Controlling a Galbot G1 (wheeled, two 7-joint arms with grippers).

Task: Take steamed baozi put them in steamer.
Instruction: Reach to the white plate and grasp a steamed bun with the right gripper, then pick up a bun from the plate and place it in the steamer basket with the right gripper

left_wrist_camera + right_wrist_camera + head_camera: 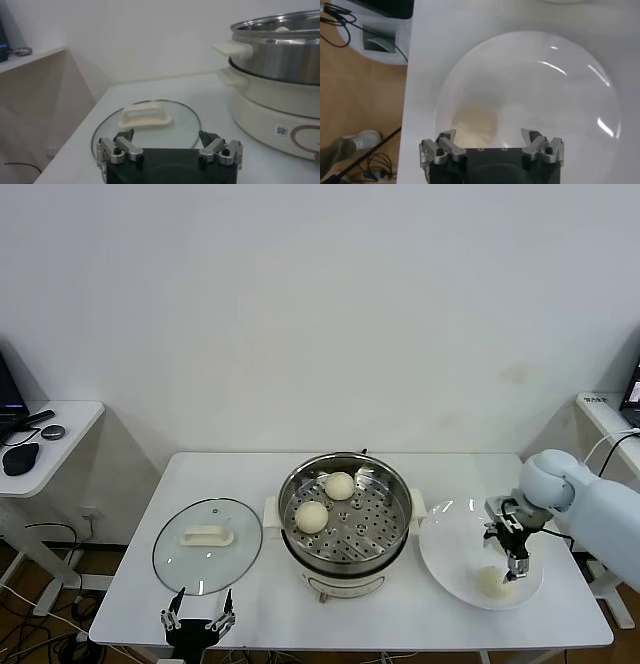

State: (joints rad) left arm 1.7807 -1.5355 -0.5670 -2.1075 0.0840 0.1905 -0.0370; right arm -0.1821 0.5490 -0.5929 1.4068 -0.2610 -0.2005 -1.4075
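The steel steamer (345,514) stands mid-table on its white base, and two baozi (311,517) (340,485) lie on its perforated tray. One more baozi (492,581) lies on the flat white plate (450,554) at the right; it also shows in the right wrist view (474,123). My right gripper (516,569) hangs open just above that baozi, jaws spread wide (491,138). My left gripper (198,616) is open and empty at the table's front edge, in front of the glass lid (207,544). The steamer's side fills the right of the left wrist view (280,60).
The glass lid with a white handle (144,117) lies flat left of the steamer. A side table (45,444) with a mouse stands at far left. Another desk edge (605,409) is at far right. The floor and cables lie beyond the plate-side table edge (407,100).
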